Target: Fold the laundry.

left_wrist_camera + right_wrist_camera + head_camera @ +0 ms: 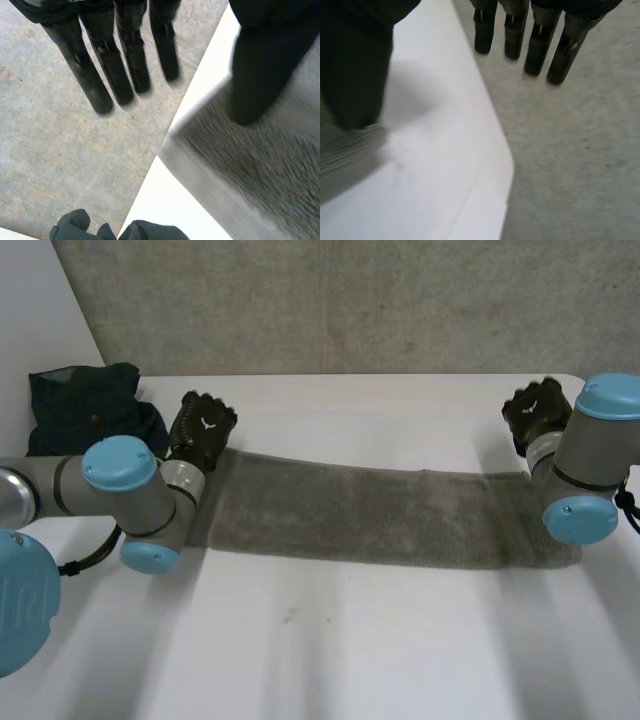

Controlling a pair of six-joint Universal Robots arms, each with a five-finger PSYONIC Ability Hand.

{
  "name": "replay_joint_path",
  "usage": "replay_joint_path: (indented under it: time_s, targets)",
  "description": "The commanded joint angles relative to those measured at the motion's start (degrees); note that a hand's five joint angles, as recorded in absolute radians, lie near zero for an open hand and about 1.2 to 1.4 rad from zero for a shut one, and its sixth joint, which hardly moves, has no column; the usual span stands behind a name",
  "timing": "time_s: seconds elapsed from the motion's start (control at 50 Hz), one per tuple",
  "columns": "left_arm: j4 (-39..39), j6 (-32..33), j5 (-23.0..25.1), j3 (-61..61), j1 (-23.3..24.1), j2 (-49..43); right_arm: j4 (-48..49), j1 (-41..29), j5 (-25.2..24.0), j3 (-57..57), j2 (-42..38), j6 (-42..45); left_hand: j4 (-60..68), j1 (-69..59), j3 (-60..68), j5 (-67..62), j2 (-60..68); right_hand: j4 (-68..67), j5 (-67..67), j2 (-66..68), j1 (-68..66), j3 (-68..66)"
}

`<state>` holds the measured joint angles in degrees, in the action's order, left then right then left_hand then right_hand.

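Note:
A grey towel (360, 515), folded into a long strip, lies flat across the table from left to right. My left hand (200, 428) hovers at the strip's far left corner. In the left wrist view its fingers (125, 55) are straight and spread, and the thumb (260, 65) hangs over the towel (260, 170) without pinching it. My right hand (535, 412) is just beyond the strip's far right corner. Its fingers (540, 45) are straight too, past the table edge, with the thumb (355, 65) above the towel's end (340, 155). Neither hand holds cloth.
A crumpled dark green garment (85, 405) sits at the table's far left, close to my left hand; it also lies beyond the fingertips (145, 231) in the left wrist view. The table's rounded far right corner (490, 165) is close under my right hand. Grey concrete lies beyond the table.

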<state>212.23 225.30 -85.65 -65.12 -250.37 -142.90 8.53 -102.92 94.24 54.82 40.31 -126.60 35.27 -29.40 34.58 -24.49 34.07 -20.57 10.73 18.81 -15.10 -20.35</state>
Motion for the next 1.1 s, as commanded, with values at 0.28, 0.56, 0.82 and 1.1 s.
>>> replay_joint_path:
  time_s: [0.28,0.56,0.82,1.1]
  targets:
    - [8.8,-7.1,-4.8,-25.4,0.9,21.5,-18.3,6.2,-10.5,20.7,20.9,-16.0,-25.3,19.4,-24.6,24.5,-24.1,10.6,-10.7,-8.8,5.1,10.3]
    - [-18.1,-31.0,14.8,-30.3,-1.6,32.7,-9.8,11.2,-19.4,40.0,24.3,-20.2,-24.4,18.5,-23.7,23.6,-23.2,-8.3,8.2,10.1,-13.8,-8.6]
    - [-18.0,-31.0,14.7,-30.4,-1.9,33.0,-0.4,13.3,-19.1,41.1,20.0,-19.9,-24.2,18.3,-23.5,23.4,-23.0,-32.8,32.7,34.6,-38.3,-33.1]
    - [-18.2,-31.0,14.6,-30.6,-1.9,33.5,-0.8,18.9,-18.9,40.1,19.8,-19.0,-24.4,18.5,-23.7,23.6,-23.2,-59.4,59.3,61.2,-64.9,-59.7]
